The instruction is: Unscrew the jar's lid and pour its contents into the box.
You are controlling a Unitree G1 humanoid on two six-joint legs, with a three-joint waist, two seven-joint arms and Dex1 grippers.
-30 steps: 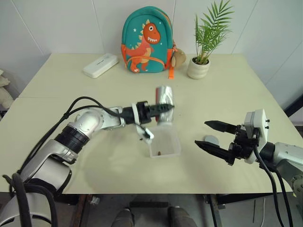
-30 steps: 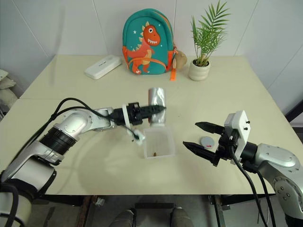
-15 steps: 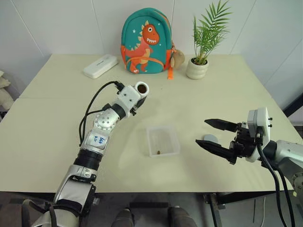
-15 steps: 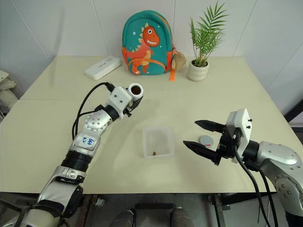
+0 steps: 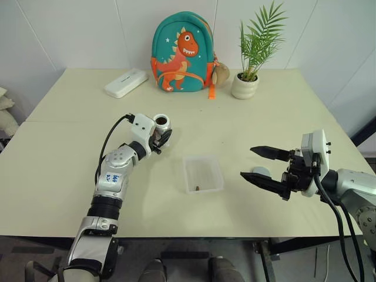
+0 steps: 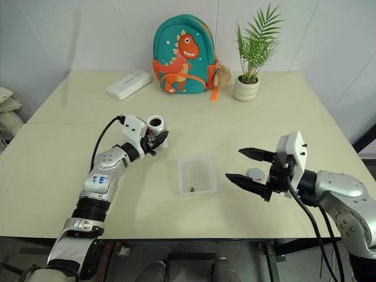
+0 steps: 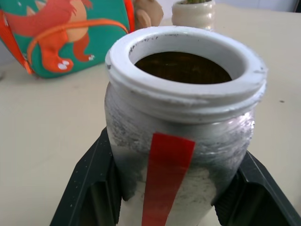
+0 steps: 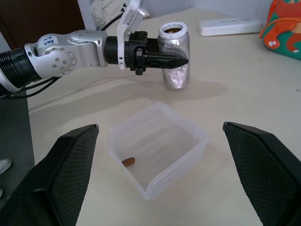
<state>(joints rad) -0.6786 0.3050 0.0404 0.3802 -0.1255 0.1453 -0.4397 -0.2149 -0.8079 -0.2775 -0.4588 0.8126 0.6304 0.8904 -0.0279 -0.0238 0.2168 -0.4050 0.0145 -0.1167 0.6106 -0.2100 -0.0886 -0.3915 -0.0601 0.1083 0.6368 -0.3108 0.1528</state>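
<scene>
The counter (image 5: 64, 170) carries: a clear box (image 5: 202, 174) at centre with one brown bit (image 5: 198, 188) inside, a grey lid (image 5: 261, 172) to its right, and a white case (image 5: 126, 82), backpack (image 5: 183, 51) and potted plant (image 5: 249, 73) along the far edge.

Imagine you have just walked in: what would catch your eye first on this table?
Likely the dinosaur backpack at the table's far edge, beside a potted plant. Nearer, the left gripper holds an open jar upright, left of a clear box, while the right gripper stands open.

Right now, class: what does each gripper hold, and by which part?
The left gripper holds the open jar upright by its sides, below the rim. The right gripper is open and empty.
</scene>
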